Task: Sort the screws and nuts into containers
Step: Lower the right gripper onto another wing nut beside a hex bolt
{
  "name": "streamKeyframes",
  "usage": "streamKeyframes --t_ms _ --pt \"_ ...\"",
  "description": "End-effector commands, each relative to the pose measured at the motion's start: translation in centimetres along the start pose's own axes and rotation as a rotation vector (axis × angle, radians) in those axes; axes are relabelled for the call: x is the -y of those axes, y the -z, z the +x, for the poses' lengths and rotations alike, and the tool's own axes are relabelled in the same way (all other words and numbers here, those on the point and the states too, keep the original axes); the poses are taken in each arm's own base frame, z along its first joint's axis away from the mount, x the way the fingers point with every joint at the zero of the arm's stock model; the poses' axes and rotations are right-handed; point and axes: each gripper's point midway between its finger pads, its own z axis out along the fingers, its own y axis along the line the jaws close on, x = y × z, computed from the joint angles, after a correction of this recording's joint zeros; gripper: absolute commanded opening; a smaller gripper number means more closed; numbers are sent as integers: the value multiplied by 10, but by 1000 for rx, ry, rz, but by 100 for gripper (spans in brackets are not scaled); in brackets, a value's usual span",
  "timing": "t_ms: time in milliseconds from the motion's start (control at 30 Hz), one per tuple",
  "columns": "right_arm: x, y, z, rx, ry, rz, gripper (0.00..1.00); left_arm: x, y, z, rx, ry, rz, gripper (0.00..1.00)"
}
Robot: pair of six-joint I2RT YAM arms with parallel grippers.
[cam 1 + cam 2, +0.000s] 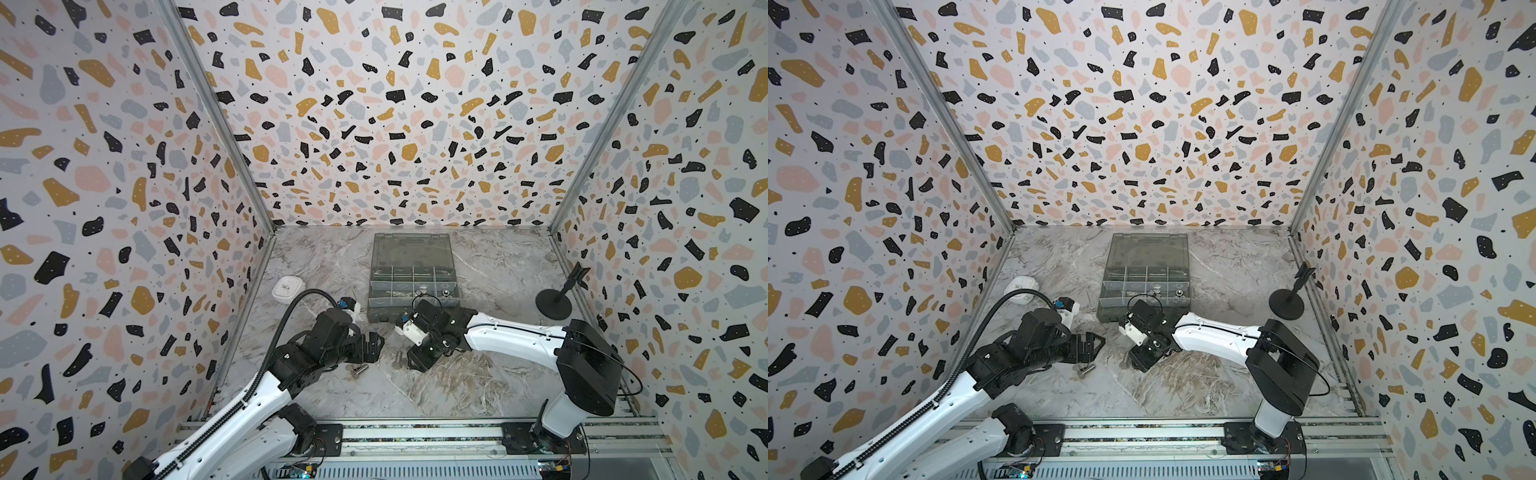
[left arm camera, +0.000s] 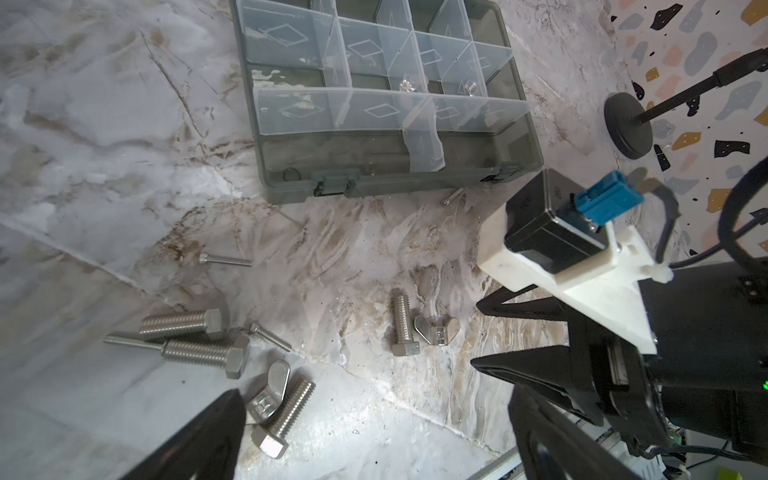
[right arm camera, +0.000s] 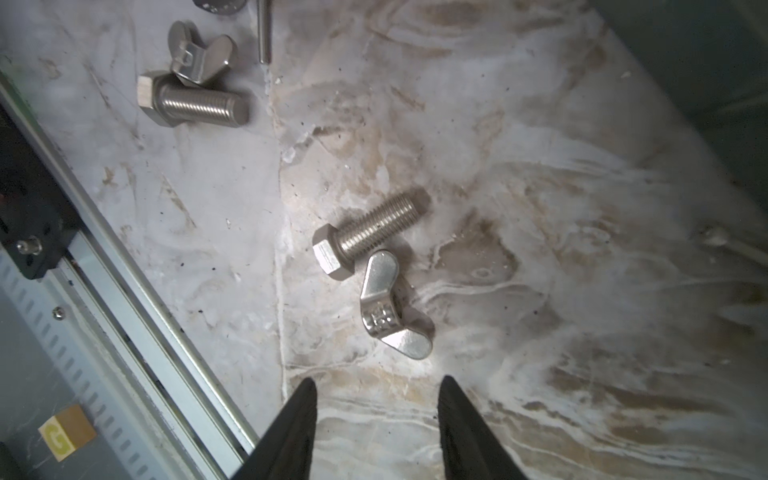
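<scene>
Right gripper [image 3: 376,395] hangs low over the table [image 1: 478,374], jaws partly spread with nothing between them. The left gripper [image 2: 374,399] is close beside it, spread wide and also empty. Behind both sits the grey box [image 1: 380,307] with its lid laid back. Its compartments [image 2: 365,50] are mostly bare, though a few small shiny pieces [image 1: 445,293] lie in ones toward the right.

On the table ahead of the right gripper lies a thick bolt [image 3: 365,232], with a wing nut [image 3: 388,307] just beside its head, perhaps touching it. Three more bolts [image 2: 208,353] and a second wing nut [image 2: 270,390] are bunched near the left gripper. Thin screws [image 2: 226,259] are scattered further out.

The likely trouble is the closeness of that bolt and wing nut. Jaws coming down on one could catch or push the other, so the round bolt rolls off or both land in one compartment. The wing nut's slanted, polished wings could also slip out of a pinch. With the two grippers this near each other, a careless reach may make them collide.
</scene>
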Motion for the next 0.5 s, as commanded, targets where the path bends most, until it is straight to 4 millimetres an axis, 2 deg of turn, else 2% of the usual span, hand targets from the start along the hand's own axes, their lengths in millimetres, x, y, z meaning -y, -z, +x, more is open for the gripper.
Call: streamKeyframes --t_ms 0,233,467 --pt "-2 -8 0 5 1 1 49 -2 1 12 -25 13 6 100" --pt "1 -21 2 -13 -1 2 47 0 5 18 -25 25 39 100" --pt "3 -30 5 -31 0 5 45 13 7 25 -48 6 122 100"
